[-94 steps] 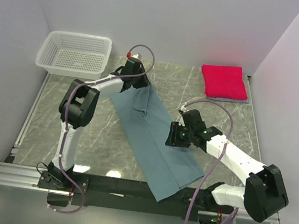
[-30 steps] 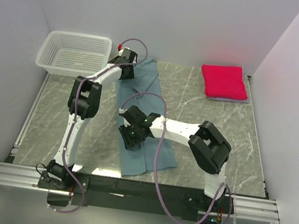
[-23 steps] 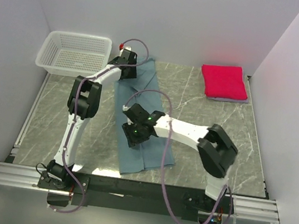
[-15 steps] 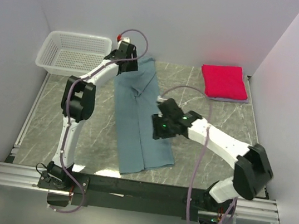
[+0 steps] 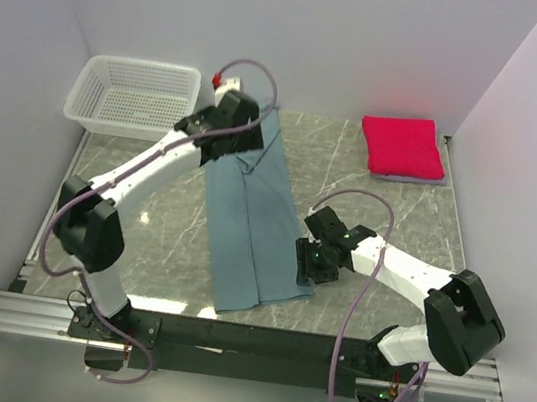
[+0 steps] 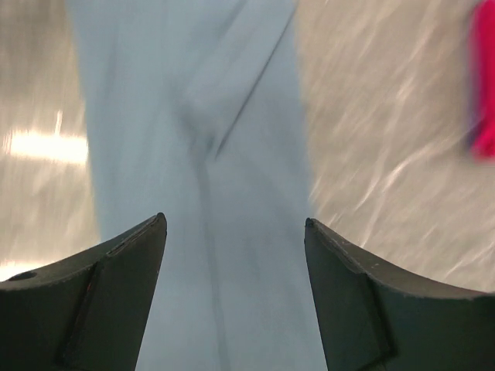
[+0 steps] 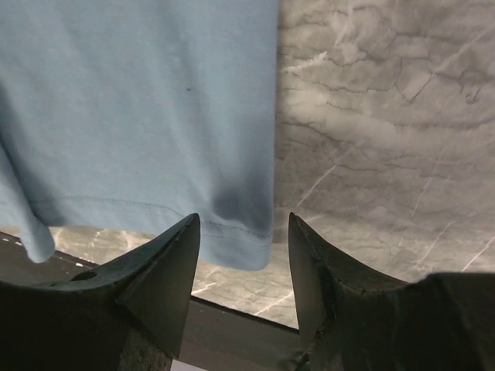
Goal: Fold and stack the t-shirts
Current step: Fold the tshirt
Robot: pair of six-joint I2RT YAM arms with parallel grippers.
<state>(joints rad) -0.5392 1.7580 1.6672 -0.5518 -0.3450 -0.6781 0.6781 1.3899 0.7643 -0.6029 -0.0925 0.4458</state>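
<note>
The teal-blue t-shirt (image 5: 251,219) lies flat on the marble table as a long narrow strip, running from the back toward the front edge. My left gripper (image 5: 234,145) hovers open over its far end; in the blurred left wrist view the cloth (image 6: 224,154) fills the space under the spread jaws of that gripper (image 6: 236,224). My right gripper (image 5: 307,266) is open at the strip's near right corner, and the hem corner (image 7: 246,239) shows between its jaws (image 7: 244,220), not gripped. The crimson-pink t-shirt (image 5: 403,145) sits folded at the back right on a thin lavender one (image 5: 410,180).
A white mesh basket (image 5: 135,95) stands at the back left corner. The black front rail (image 7: 232,332) runs just past the shirt's hem. Walls close in the table on the left, back and right.
The shirt went from a slanted strip to a straighter one. My left gripper opened and lifted off its far end. My right gripper swung from the strip's left side to its near right corner.
</note>
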